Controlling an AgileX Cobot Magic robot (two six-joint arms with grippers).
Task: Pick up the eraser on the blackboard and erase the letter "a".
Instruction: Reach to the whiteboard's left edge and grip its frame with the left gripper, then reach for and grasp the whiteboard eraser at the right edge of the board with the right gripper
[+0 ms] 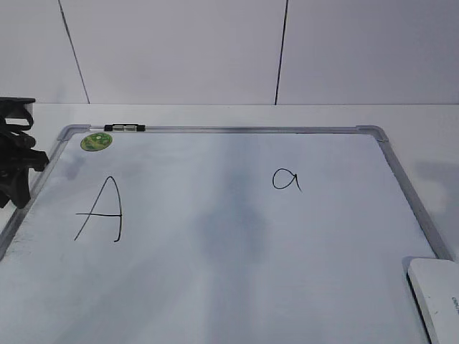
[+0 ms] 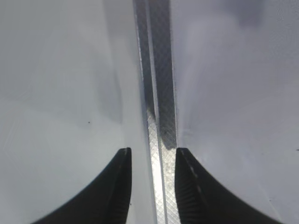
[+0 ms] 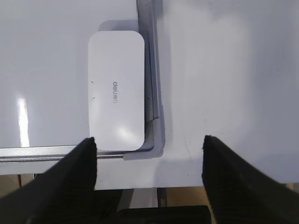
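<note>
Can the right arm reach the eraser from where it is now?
Probably yes. The eraser lies flat in the whiteboard corner, its top bare. The right gripper has its jaws wide open, offset over the frame edge; a small sideways shift seems needed.

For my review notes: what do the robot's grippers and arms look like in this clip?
The left gripper has two matte black fingers that curve and taper to narrow tips, the right-hand one with a ridged inner face. The right gripper has similar broad black tapering fingers on a black body. In the exterior view only a black, angular part of the left arm shows at the edge. No markings or cables are legible.
</note>
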